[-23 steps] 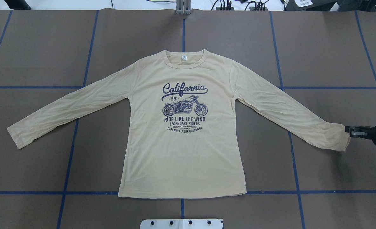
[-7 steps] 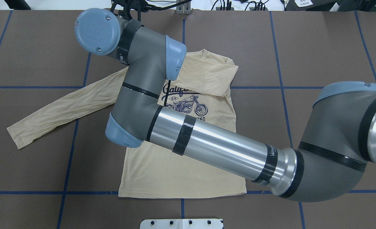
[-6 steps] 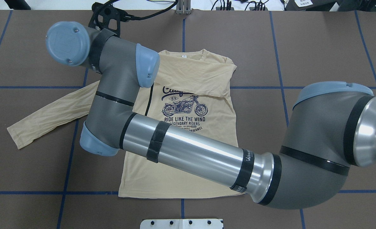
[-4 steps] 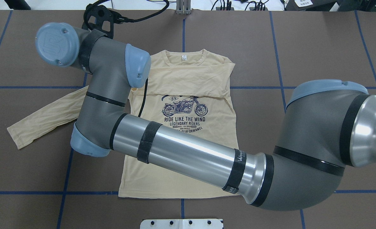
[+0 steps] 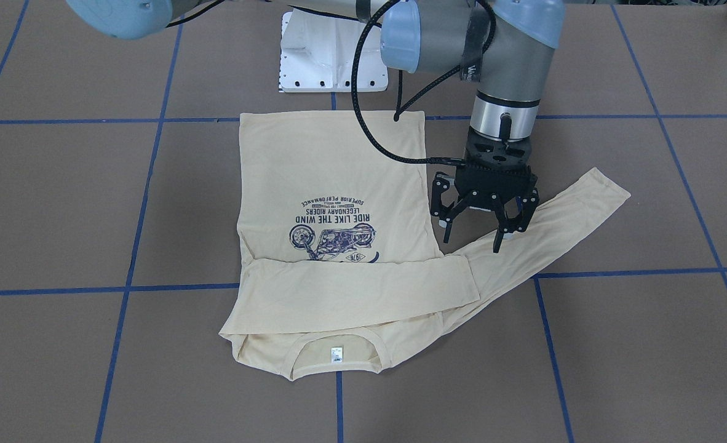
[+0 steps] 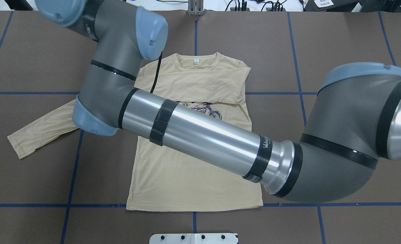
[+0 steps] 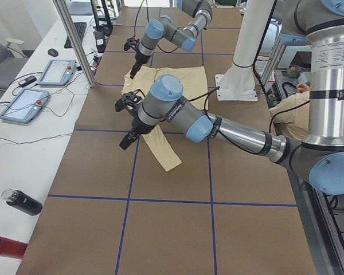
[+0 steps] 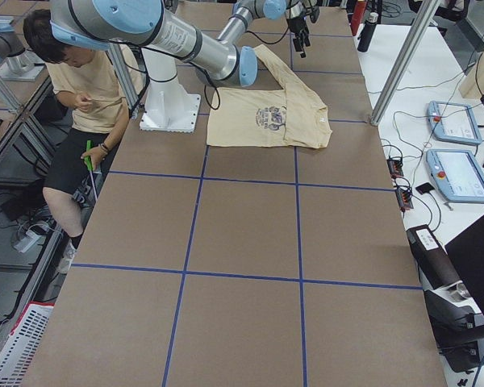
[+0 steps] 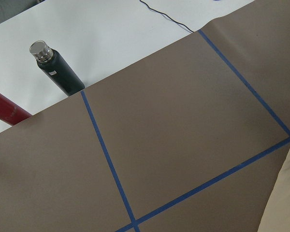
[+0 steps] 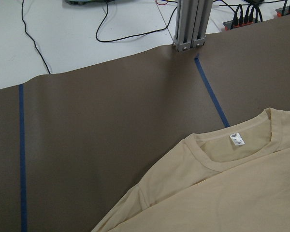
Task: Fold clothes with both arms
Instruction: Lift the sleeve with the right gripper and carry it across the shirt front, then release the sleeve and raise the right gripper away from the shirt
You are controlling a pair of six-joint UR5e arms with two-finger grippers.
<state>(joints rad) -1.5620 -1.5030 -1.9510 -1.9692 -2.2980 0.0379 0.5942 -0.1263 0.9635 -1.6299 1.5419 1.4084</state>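
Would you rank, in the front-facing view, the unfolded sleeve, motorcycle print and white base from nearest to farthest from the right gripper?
1. Unfolded sleeve, just by the right gripper, view's right.
2. Motorcycle print, mid-shirt.
3. White base, top, robot's side.

Cream shirt (image 5: 314,166) lies flat, one sleeve (image 5: 351,289) folded across.

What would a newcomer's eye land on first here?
The grey metal right arm cuts diagonally across the overhead view, over the pale cream long-sleeved printed shirt mid-table. Its black two-finger hand hangs open over the shirt's outstretched sleeve; the other sleeve lies folded across the chest.
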